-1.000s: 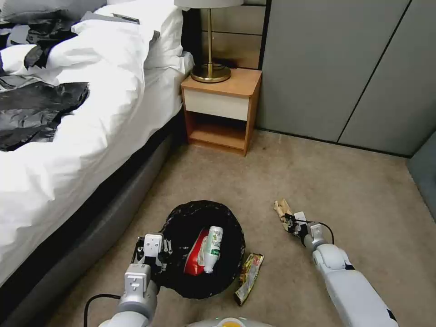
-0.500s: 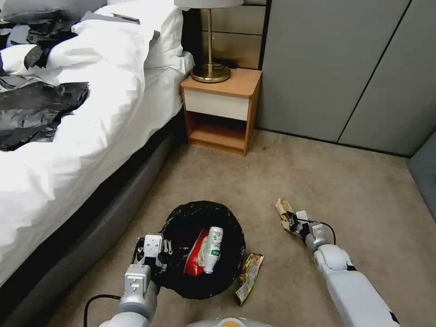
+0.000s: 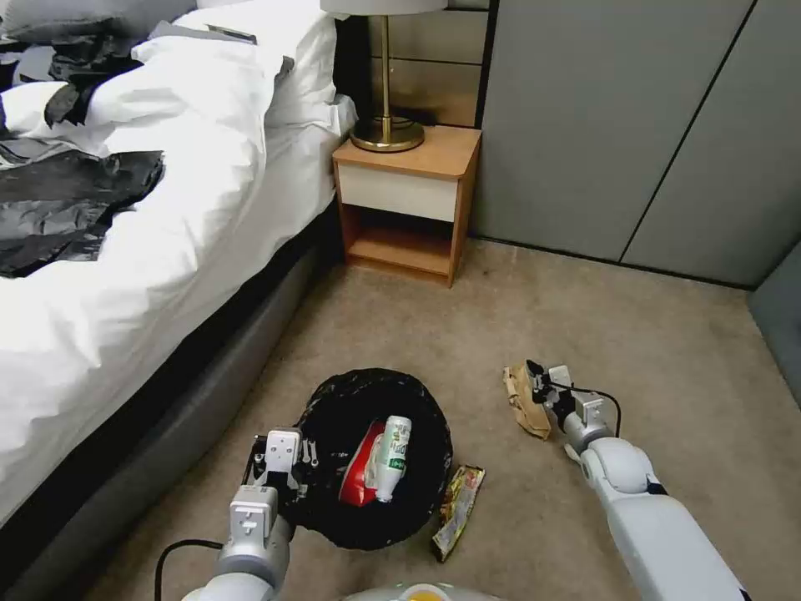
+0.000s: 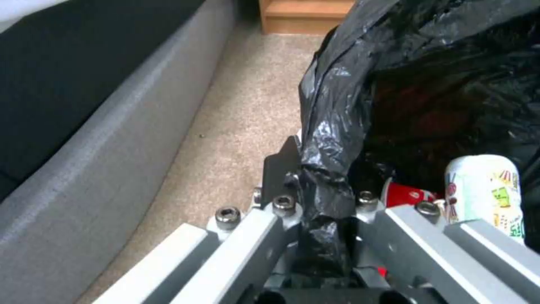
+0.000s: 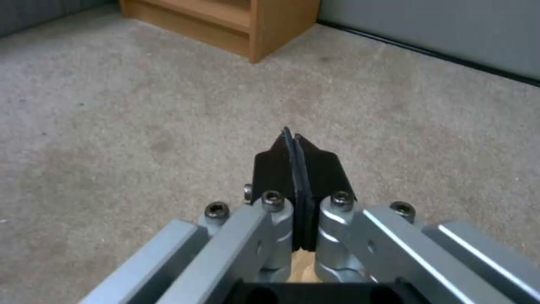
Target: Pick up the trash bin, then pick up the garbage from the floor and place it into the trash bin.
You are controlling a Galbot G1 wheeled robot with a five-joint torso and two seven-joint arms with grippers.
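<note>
Two arms are reaching low over the carpet [image 3: 534,317] in front of you. Your left gripper [image 3: 282,477] is sitting at the 9 o'clock side of the trash bin [image 3: 375,392], its fingers pinched shut on the crinkly black bag [image 4: 332,126] where the plastic folds over the rim; from the left wrist you are seeing that glossy, wrinkled film bunched between the two jaws. Your right arm is stretching forward at about 2 o'clock from the bin, and the right gripper [image 3: 534,386] is empty above the crumpled brown paper [image 3: 524,405], which is lying on the carpet; in the right wrist view the flat black pads [image 5: 315,169] are pressed together, with a sliver of tan paper showing just behind them.

You are looking down into the round bin, between the two arms and near the bed's grey padded base [image 3: 167,401]. Inside are lying a red-white wrapper [image 3: 357,476] and a small white green-labelled bottle [image 3: 390,457], touching each other. A flat foil snack wrapper [image 3: 457,509] is lying on the short beige pile just beside the bin at its 4 o'clock. A wooden nightstand [image 3: 409,200] with a brass lamp [image 3: 385,125] is standing at 12 o'clock, well apart.
</note>
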